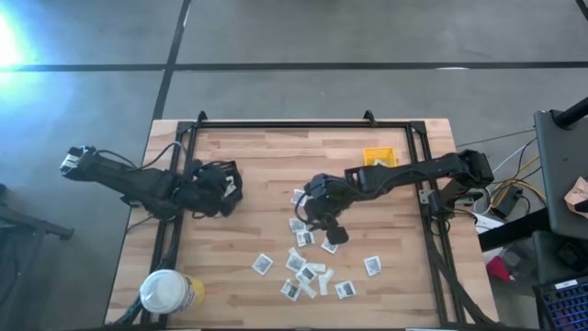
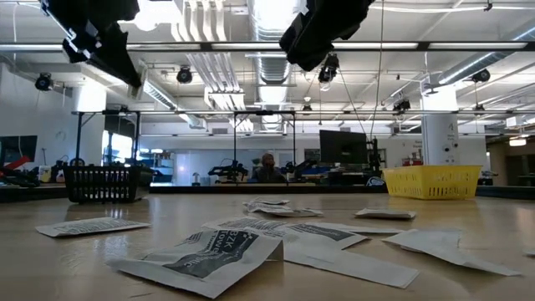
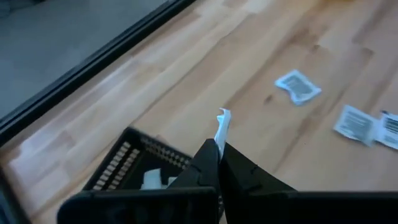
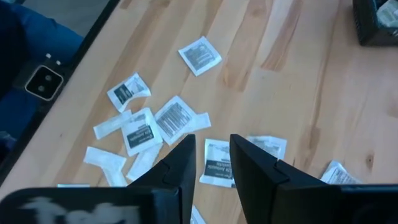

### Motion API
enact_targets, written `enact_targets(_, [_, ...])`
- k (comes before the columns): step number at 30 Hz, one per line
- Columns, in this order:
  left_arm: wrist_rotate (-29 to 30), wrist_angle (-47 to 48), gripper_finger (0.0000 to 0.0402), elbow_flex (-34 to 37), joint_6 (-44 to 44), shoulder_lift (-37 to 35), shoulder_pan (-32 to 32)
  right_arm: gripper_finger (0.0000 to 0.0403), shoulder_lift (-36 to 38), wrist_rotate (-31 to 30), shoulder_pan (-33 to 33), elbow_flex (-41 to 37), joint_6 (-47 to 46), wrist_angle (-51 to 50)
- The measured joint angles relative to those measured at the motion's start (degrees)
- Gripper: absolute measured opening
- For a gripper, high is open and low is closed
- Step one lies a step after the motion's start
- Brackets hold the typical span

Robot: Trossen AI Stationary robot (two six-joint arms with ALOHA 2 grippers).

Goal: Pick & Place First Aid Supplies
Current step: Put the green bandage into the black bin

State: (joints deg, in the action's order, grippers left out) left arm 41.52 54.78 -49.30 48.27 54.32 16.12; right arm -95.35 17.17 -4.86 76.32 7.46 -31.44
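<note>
A pale wooden bench [image 1: 266, 156] in a big workshop hall: the right arm comes down for a packet while the left carries one.

The right gripper [image 4: 211, 163] hangs over the scattered first aid packets [image 1: 303, 267], jaws half apart above one flat white square packet [image 4: 217, 168]; next it must lower and pinch this thin paper edge. The left gripper [image 3: 219, 163], jaws closed on a narrow white strip [image 3: 222, 127], is above the black mesh tray [image 3: 134, 163].
</note>
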Motion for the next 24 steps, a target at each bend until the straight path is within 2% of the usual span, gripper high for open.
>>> enact_targets(4, [0.15, 0.75, 0.0000, 1.10, 4.79, 0.13, -1.44, 0.0086, -0.02, -1.50, 0.00, -1.30, 0.00, 0.11])
enact_targets(11, [-2.16, 0.32, 0.0000, 7.42, 10.04, 0.18, -3.83, 0.0073, -0.04, -2.49, 0.02, -2.28, 0.00, 0.15])
enact_targets(24, [-4.72, -9.73, 0.0000, 18.16, 13.95, 0.18, -4.82, 0.0076, -0.04, -2.49, 0.02, -2.30, -1.30, 0.92])
